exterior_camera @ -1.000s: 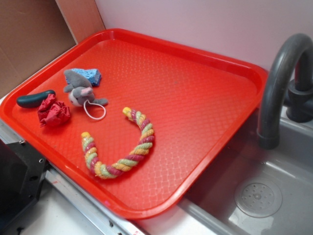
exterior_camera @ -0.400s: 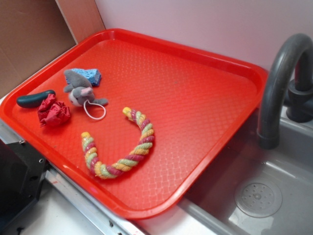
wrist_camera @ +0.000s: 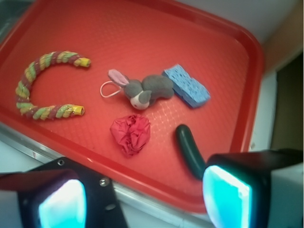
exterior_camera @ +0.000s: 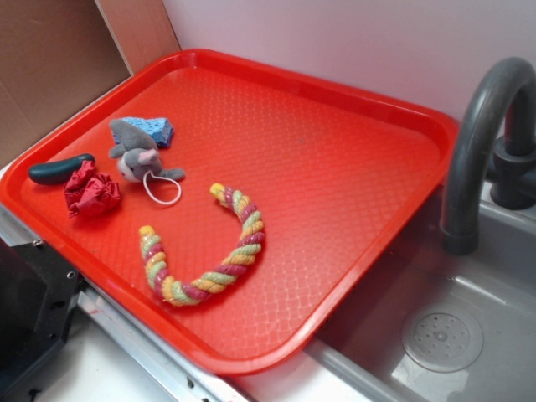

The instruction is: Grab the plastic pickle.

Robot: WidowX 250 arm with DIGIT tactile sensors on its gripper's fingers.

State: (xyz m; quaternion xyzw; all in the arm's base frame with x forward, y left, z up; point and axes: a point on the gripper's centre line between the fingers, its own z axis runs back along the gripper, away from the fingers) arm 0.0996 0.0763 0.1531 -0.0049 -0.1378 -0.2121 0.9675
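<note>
The plastic pickle [exterior_camera: 60, 169] is dark green and glossy. It lies at the left edge of the red tray [exterior_camera: 335, 167], next to the red cloth ball [exterior_camera: 91, 192]. In the wrist view the pickle [wrist_camera: 189, 149] lies just right of the cloth ball [wrist_camera: 131, 133], and its near end is hidden behind my right finger. My gripper [wrist_camera: 145, 197] is open and empty, with wide-apart jaws over the tray's near rim. In the exterior view only a black part of the arm [exterior_camera: 29, 322] shows at the bottom left.
A grey plush mouse [exterior_camera: 136, 155] and a blue sponge [exterior_camera: 153, 130] lie behind the pickle. A striped rope toy [exterior_camera: 213, 251] curves across the tray's front. A grey sink [exterior_camera: 444, 335] with a faucet [exterior_camera: 481, 142] sits right of the tray. A brown board [exterior_camera: 59, 67] stands at the left.
</note>
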